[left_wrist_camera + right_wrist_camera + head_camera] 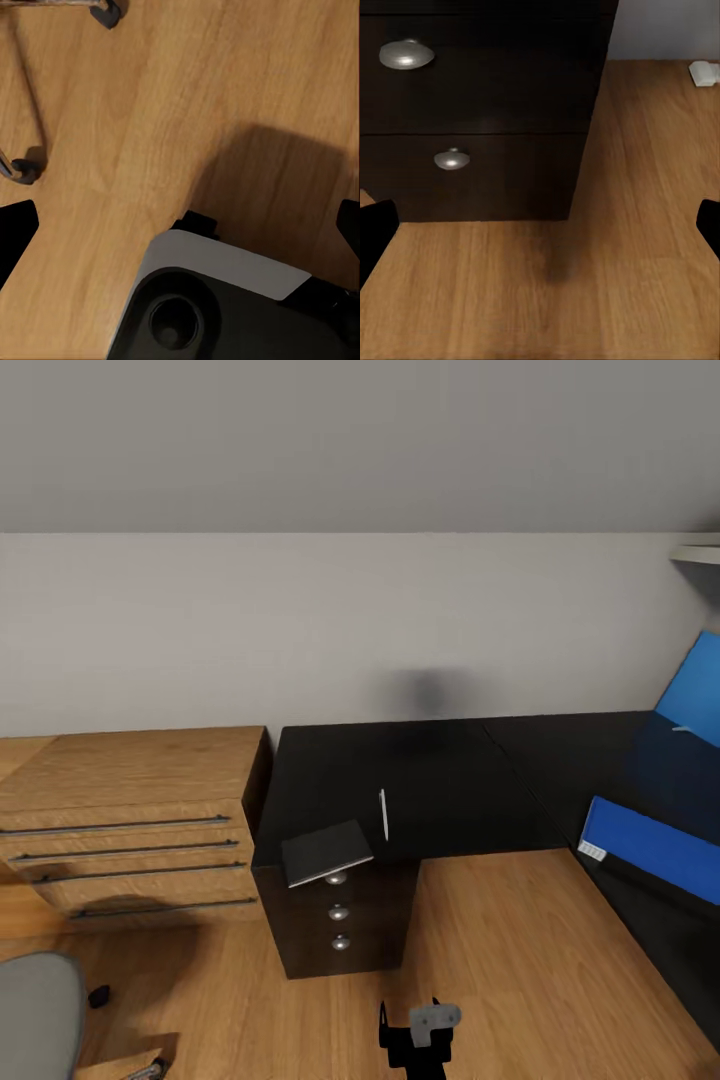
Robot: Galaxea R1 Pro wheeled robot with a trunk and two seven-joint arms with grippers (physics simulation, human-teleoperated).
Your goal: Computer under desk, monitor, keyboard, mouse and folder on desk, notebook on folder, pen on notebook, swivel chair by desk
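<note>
Apparently the stacking step is still to come, judging by how things lie. At the centre of the head view the notebook (326, 851) rests on the front corner of the desk (450, 780), overhanging the edge above the drawer unit (472, 105) and its round knobs (339, 912). The pen (383, 814) lies just beside the notebook on the black surface. The folder (655, 846) sits on the desk's other wing at the right edge of the frame, well apart from both.

Both sets of fingers are spread wide with nothing between them: the left gripper (180, 225) looks down at the floor and a chair caster (22, 169), while the right gripper (540, 225) faces the drawers low down. The swivel chair (38, 1010) shows at lower left.

Next, an arm probably needs to rise to desk height and take the notebook by its overhanging edge.
</note>
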